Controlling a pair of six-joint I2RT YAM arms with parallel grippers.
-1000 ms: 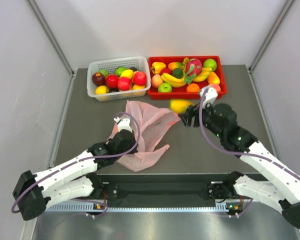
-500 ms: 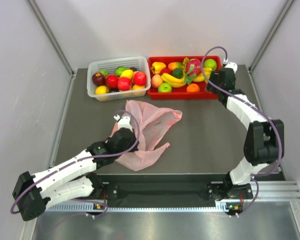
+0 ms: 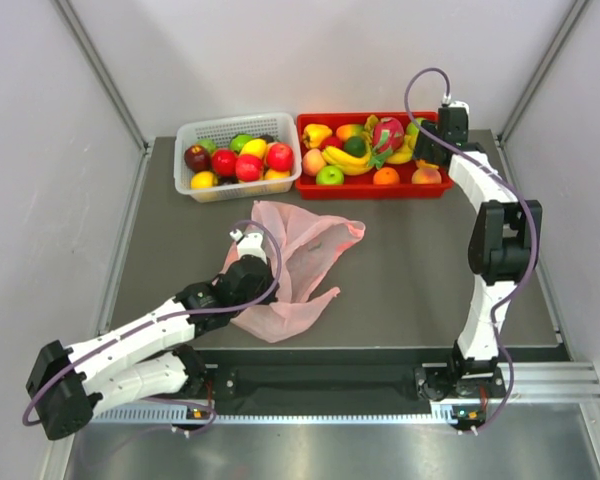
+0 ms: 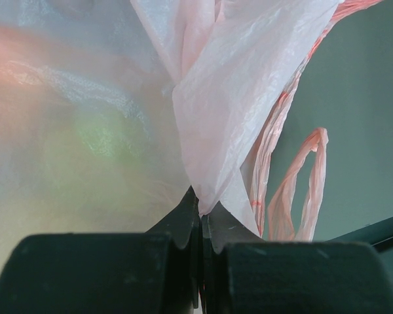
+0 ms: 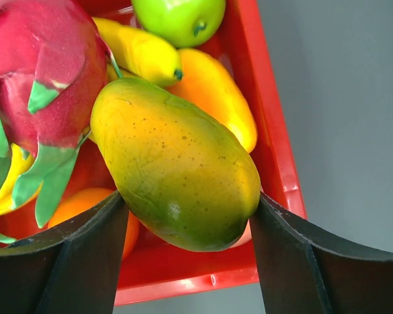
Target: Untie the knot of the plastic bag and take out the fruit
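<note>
We see both arms built from smooth white shell links joined by matte black cylindrical housings, the left arm and the right arm alike. A thin purple cable loops loosely along each. In our wrist views the fingers are plain black and blocky.

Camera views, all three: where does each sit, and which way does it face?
Top external: fixed above and behind the bases, looking down on the table; both arms show.
Left wrist: on the left arm, looking along the shut left hand into the plastic bag.
Right wrist: on the right arm, looking past the right hand, gripping a mango, into the red tray.
Shared: top external also shows the bag and tray.
</note>
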